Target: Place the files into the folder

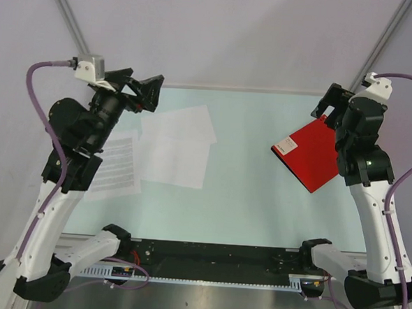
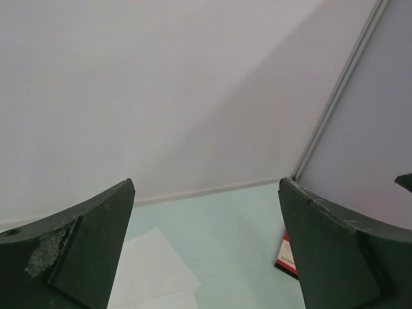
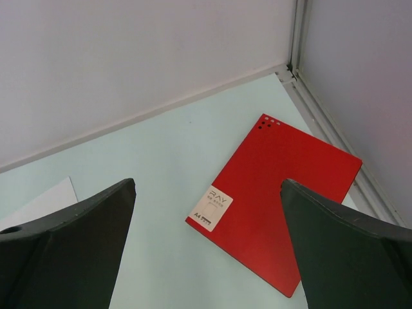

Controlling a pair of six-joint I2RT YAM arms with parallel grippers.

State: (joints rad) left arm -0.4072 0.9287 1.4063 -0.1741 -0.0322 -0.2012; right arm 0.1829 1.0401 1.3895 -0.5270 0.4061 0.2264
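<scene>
Right wrist shows the red folder (image 3: 283, 206) closed, white-labelled; left pincer (image 2: 206, 188) and right pincer (image 3: 207, 190) spread wide.

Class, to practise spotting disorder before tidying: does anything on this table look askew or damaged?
The three files lie loosely fanned and partly overlapping at different angles on the left. The folder lies closed and turned diagonal to the table edges at right. One finger of the left gripper shows a scuffed, chipped patch.

Top camera overhead; wrist cameras oblique, sharing folder (image 3: 283, 193).
</scene>
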